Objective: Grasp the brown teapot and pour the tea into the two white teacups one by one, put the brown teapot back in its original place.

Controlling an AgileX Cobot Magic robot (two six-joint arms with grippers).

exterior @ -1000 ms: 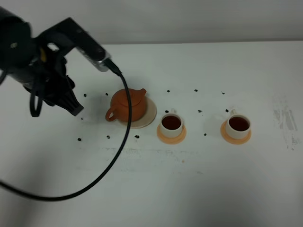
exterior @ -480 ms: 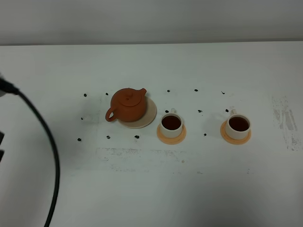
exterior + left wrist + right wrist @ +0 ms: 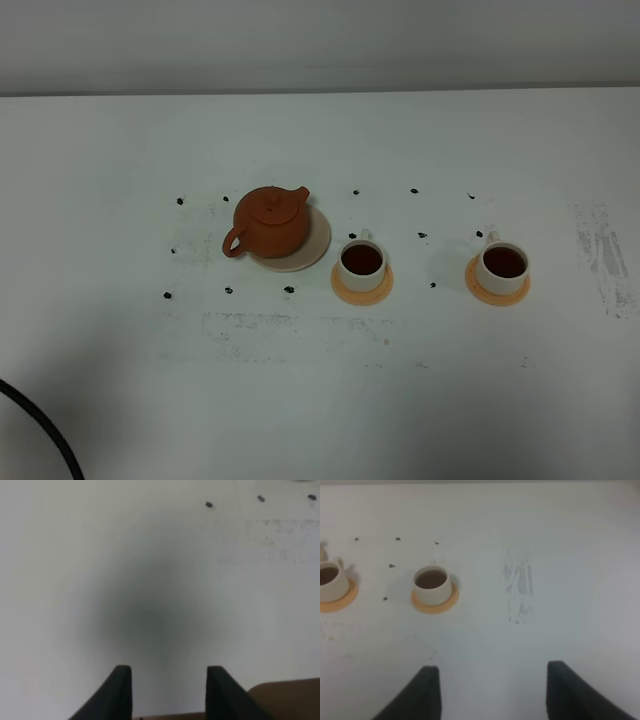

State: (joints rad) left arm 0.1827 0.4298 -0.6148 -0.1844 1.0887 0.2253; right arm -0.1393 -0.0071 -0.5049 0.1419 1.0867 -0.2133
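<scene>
The brown teapot (image 3: pixel 270 222) stands upright on the pale beige saucer (image 3: pixel 317 243), its original place, left of centre on the table. To its right are the two white teacups, one (image 3: pixel 361 279) close by and one (image 3: pixel 502 283) farther right, each on an orange coaster and holding dark tea. The right wrist view shows both cups (image 3: pixel 433 592) (image 3: pixel 332 585). No arm appears in the exterior high view. My left gripper (image 3: pixel 169 692) is open over bare table, nothing between its fingers. The right gripper (image 3: pixel 495 692) is open too, well short of the cups.
Small black specks (image 3: pixel 289 290) dot the white table (image 3: pixel 420 400) around the teapot and cups. A scuffed grey patch (image 3: pixel 605 260) marks the far right. A black cable (image 3: pixel 45 430) curves across the bottom left corner. A brown surface (image 3: pixel 285 700) shows beside the left fingers.
The left arm, near the teapot's left side a second ago, has pulled away down and left out of the exterior view. Only its cable shows. Teapot and cups have not moved.
</scene>
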